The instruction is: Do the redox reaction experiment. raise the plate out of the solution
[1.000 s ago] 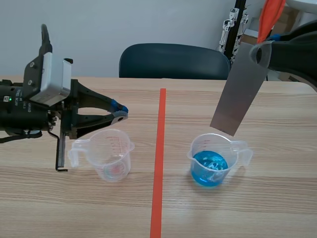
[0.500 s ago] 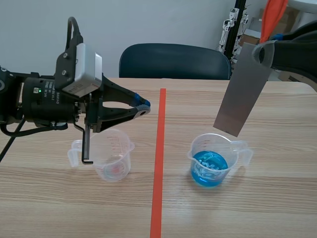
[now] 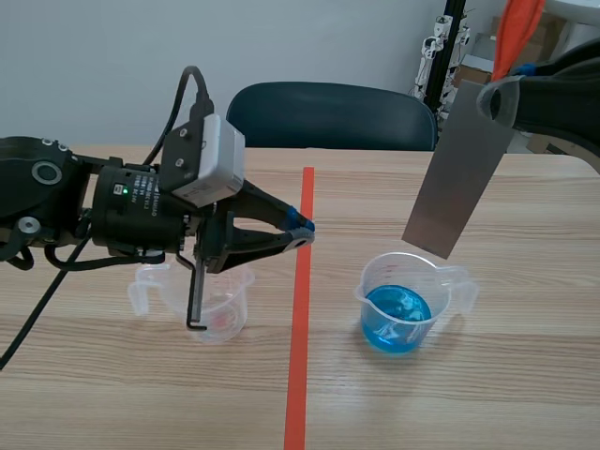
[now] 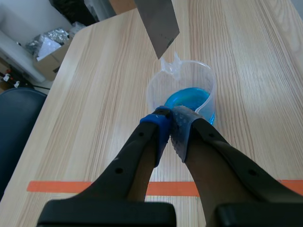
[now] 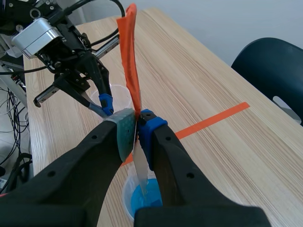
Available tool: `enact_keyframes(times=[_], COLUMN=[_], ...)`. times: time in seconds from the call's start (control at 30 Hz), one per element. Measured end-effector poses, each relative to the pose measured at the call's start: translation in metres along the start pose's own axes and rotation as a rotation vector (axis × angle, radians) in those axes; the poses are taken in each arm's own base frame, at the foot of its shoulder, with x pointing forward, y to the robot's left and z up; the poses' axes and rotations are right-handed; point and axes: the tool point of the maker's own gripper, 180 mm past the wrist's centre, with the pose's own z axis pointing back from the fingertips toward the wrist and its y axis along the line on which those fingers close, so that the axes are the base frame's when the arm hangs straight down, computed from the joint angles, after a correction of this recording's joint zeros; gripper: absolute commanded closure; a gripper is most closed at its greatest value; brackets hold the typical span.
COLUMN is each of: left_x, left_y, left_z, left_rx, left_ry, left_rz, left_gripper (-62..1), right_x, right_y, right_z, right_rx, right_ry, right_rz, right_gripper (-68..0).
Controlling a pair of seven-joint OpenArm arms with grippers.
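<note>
A grey metal plate (image 3: 456,169) with an orange handle strip (image 3: 514,33) hangs tilted in the air, its lower end just above a clear beaker of blue solution (image 3: 399,306). My right gripper (image 3: 497,99) is shut on the plate's top; in the right wrist view the plate (image 5: 140,175) runs down between my pads (image 5: 126,131) toward the beaker (image 5: 142,196). My left gripper (image 3: 302,232) is shut on nothing, held above the table near the red tape line. In the left wrist view it (image 4: 170,116) points at the blue beaker (image 4: 187,97) and the plate's tip (image 4: 158,23).
An empty clear beaker (image 3: 202,300) stands under the left arm, partly hidden by it. A dark chair (image 3: 328,114) sits behind the table's far edge. A red tape line (image 3: 301,300) divides the table down the middle.
The left arm has swung right, over the empty beaker, its shut fingertips now reaching the tape line. The plate and right gripper have barely moved.
</note>
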Motion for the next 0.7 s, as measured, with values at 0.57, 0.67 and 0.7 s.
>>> enact_keyframes(times=[0.57, 0.67, 0.7], left_x=[-0.01, -0.01, -0.01], left_y=[0.003, 0.003, 0.003], left_z=[0.001, 0.001, 0.001], left_rx=[0.028, 0.028, 0.028], left_ry=[-0.009, -0.01, -0.01], left_rz=[0.076, 0.077, 0.078], left_gripper=[-2.9, -2.9, -2.9], right_x=[0.0, 0.0, 0.0], right_y=[0.0, 0.0, 0.0], right_z=[0.0, 0.0, 0.0], right_rx=[0.0, 0.0, 0.0], right_ry=[0.0, 0.0, 0.0], right_rz=[0.0, 0.0, 0.0], right_gripper=[-0.6, -0.6, -0.6])
